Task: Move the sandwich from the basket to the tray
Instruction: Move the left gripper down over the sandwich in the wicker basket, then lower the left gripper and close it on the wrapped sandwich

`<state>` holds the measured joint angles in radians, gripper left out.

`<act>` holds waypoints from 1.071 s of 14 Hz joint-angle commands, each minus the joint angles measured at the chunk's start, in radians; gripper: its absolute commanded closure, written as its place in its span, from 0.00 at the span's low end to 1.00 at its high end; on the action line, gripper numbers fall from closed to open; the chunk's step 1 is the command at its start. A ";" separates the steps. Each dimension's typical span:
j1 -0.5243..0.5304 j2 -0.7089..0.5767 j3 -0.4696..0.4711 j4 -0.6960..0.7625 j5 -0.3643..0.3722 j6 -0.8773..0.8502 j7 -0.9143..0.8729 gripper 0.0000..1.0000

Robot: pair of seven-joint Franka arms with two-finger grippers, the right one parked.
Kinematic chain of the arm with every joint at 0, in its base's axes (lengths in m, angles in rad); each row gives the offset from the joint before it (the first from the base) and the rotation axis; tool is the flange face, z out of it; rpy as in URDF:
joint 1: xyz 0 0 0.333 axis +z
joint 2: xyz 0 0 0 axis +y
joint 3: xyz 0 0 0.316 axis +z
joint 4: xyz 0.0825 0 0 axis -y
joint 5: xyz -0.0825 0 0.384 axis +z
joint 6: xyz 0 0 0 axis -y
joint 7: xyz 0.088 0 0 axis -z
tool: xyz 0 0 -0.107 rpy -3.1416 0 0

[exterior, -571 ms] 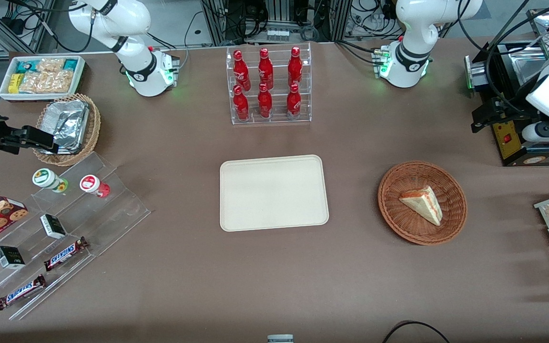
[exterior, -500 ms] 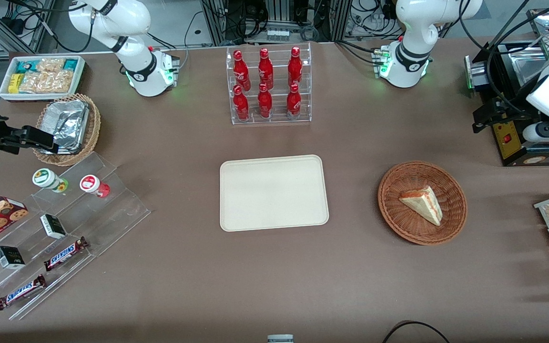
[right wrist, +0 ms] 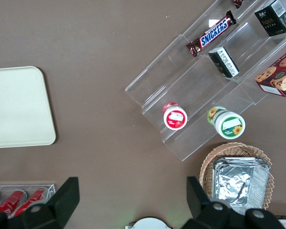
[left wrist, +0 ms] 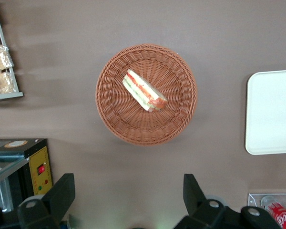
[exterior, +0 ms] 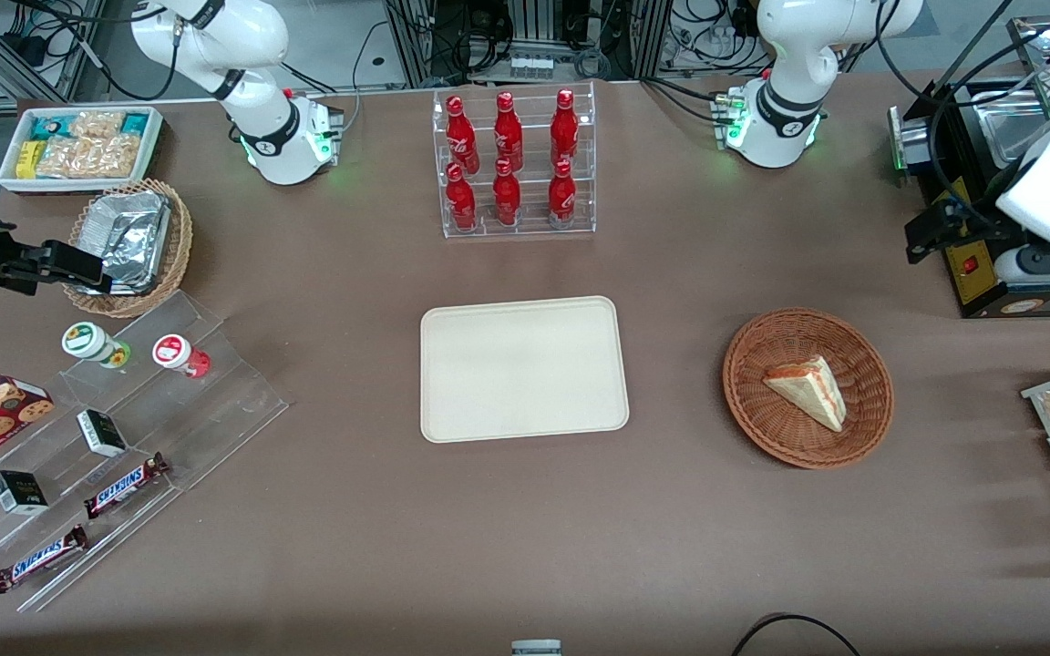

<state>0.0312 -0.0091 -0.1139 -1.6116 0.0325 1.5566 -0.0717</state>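
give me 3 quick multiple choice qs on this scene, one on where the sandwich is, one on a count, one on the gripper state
1. Where is the sandwich?
A. on the tray
B. in the basket
C. on the bare table

2. How many red bottles stand in the clear rack?
A. four
B. six
C. eight

3. How is the gripper?
A. open and holding nothing
B. shut on the sandwich
C. shut on the basket rim

Answers:
1. B, the wedge lies inside the basket, and the tray has nothing on it.
2. B, two rows of three bottles show in the front view.
3. A, in the left wrist view its fingers stand wide apart above the table, short of the basket, with nothing between them.
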 commanded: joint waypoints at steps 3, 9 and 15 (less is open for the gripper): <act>-0.007 0.006 -0.007 -0.209 0.000 0.251 -0.208 0.00; -0.008 0.020 -0.023 -0.491 -0.072 0.689 -0.675 0.00; -0.005 0.104 -0.021 -0.582 -0.054 0.824 -0.784 0.00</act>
<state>0.0284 0.0870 -0.1374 -2.1765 -0.0249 2.3463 -0.8274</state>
